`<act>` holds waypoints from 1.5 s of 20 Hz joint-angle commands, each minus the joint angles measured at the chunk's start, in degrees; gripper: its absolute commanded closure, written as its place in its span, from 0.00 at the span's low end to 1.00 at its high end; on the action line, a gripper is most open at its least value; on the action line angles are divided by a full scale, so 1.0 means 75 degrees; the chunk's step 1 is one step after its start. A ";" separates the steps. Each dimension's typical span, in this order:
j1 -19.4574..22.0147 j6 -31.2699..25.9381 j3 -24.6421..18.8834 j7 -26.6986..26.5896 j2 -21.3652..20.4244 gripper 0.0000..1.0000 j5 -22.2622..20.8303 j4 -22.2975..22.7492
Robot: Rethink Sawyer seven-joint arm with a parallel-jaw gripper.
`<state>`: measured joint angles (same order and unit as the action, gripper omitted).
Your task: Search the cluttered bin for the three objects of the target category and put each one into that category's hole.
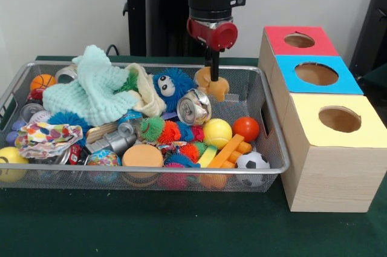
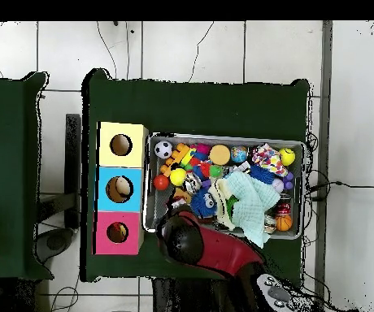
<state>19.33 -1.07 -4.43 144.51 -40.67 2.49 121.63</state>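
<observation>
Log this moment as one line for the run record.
gripper: low at bin's far side, on tan soft toy, grasp unclear | wire bin: cluttered | three-hole box: beside bin

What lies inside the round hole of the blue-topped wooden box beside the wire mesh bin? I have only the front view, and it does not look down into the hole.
Observer: From the overhead view, a pale rounded object shows inside the hole of the blue-topped wooden box. I cannot tell what it is.
Operator: Thank you. And the hole of the red-topped wooden box, is it empty?
Observer: No. A small yellowish thing shows at one side of that hole, too small to name.
</observation>
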 commanded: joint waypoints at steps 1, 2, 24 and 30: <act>-0.0044 -0.1092 -0.0112 0.1006 -0.0434 1.00 0.0660 -0.0110; -0.0089 -0.1144 -0.0114 0.1051 -0.0504 1.00 0.0718 -0.0055; -0.3082 -0.3223 0.1482 0.2993 -0.1864 1.00 0.2765 0.0487; -0.4198 -0.2566 0.2082 0.3203 -0.1120 1.00 0.3218 0.0140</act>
<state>-7.13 -20.14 5.55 148.60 -54.03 21.44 125.90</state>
